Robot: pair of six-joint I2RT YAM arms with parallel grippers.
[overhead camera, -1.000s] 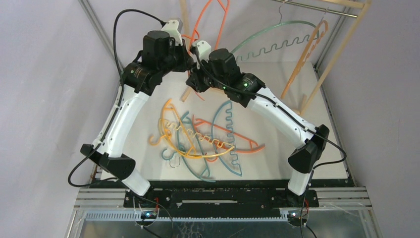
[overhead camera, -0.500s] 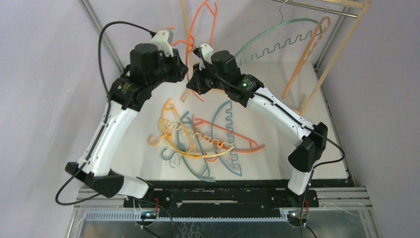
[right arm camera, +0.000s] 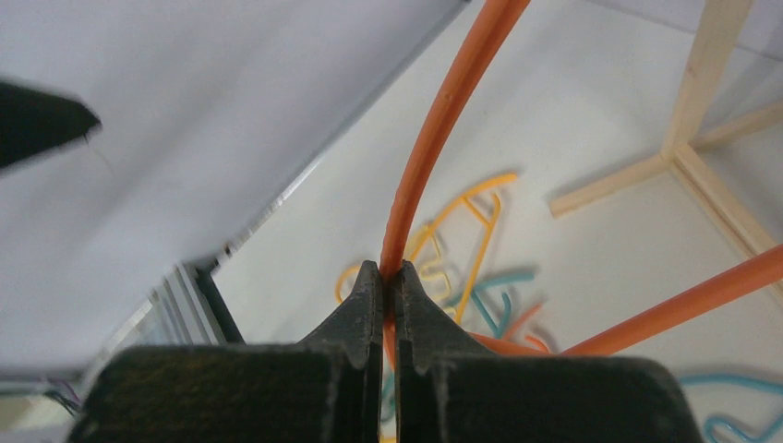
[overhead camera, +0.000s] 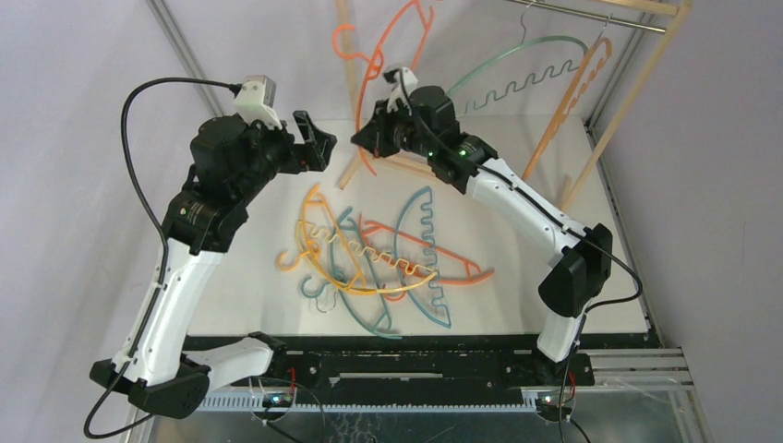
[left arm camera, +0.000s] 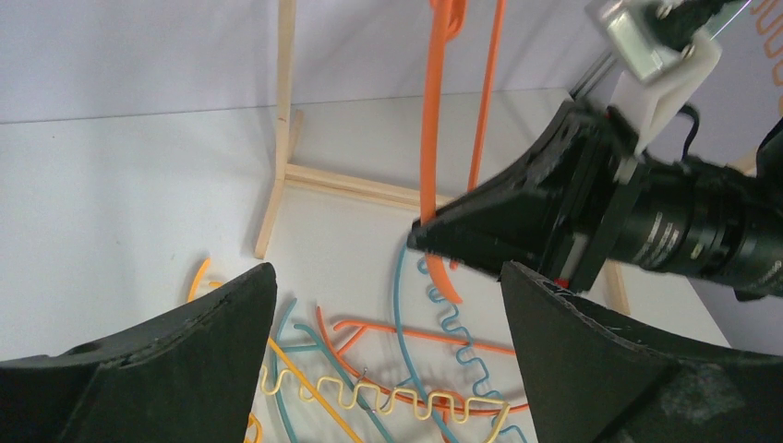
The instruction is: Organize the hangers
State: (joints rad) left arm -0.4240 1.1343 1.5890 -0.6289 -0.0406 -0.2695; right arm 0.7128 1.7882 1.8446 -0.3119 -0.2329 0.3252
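Note:
My right gripper [overhead camera: 363, 138] [right arm camera: 383, 269] is shut on the thin arm of an orange hanger [overhead camera: 369, 69] [right arm camera: 443, 120] [left arm camera: 432, 138], held upright above the table's back. My left gripper [overhead camera: 323, 148] [left arm camera: 388, 269] is open just left of it, clear of the hanger, with nothing between its fingers. Several more hangers lie tangled in a pile mid-table: a yellow wavy one [overhead camera: 369, 254] [left arm camera: 388, 399], teal ones [overhead camera: 420, 240] and an orange one [overhead camera: 443, 272]. A teal hanger [overhead camera: 517, 51] and a pale orange hanger [overhead camera: 568, 101] hang on the rod [overhead camera: 591, 17].
The pale wooden rack frame [overhead camera: 637, 83] stands at the back right, with one post [overhead camera: 343, 28] [left arm camera: 284, 111] and its floor bar [left arm camera: 360, 187] behind the grippers. Purple walls close in on the left and right. The two arms nearly meet at the back centre.
My left gripper opened, let go of the orange hanger and drew back to the left. The right gripper shut on the hanger and now holds it alone.

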